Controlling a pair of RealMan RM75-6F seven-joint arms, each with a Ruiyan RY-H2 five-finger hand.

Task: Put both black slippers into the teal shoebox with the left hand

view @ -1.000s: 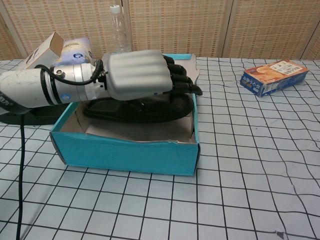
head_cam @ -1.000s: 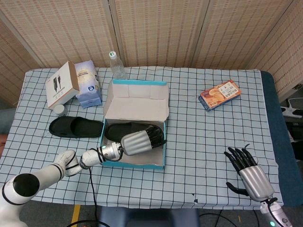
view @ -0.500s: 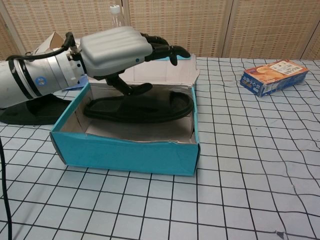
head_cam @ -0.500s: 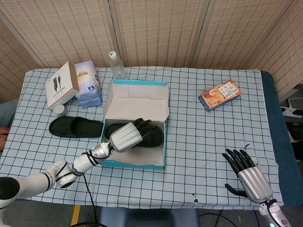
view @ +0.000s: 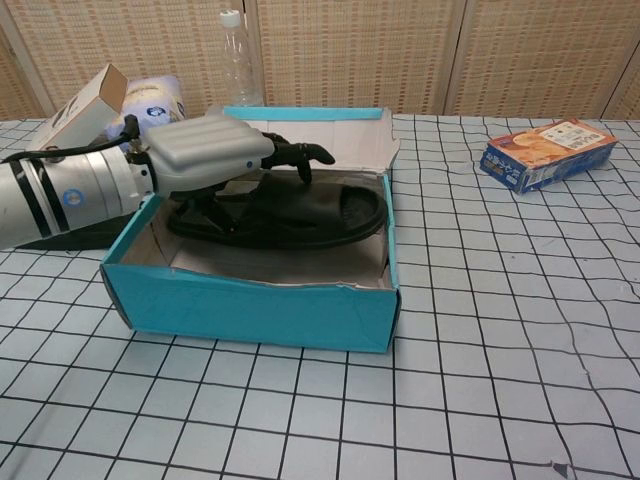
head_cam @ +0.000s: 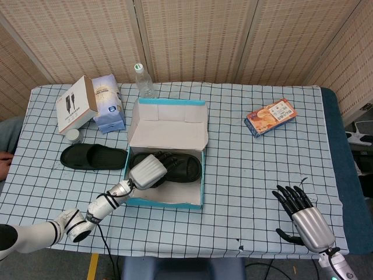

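The teal shoebox [head_cam: 166, 202] [view: 250, 305] stands open mid-table with its lid flap up. One black slipper [head_cam: 183, 167] [view: 320, 215] lies flat inside it. The other black slipper [head_cam: 93, 156] lies on the cloth just left of the box. My left hand [head_cam: 148, 170] [view: 205, 160] hovers over the box's left end, above the slipper's heel, with its fingers [view: 290, 153] half curled and nothing held. At the table's front right my right hand [head_cam: 306, 219] rests open, fingers spread, far from the box.
Behind the box stands a clear bottle [head_cam: 143, 79] [view: 235, 55]. A white carton [head_cam: 76, 104], a blue tissue pack [head_cam: 108, 100] and a small white jar [head_cam: 72, 135] sit at the back left. An orange snack box [head_cam: 270, 116] [view: 548, 153] lies at the right.
My left hand released the slipper, which now lies in the box. The hand drew back toward the box's left end. The right hand barely moved.
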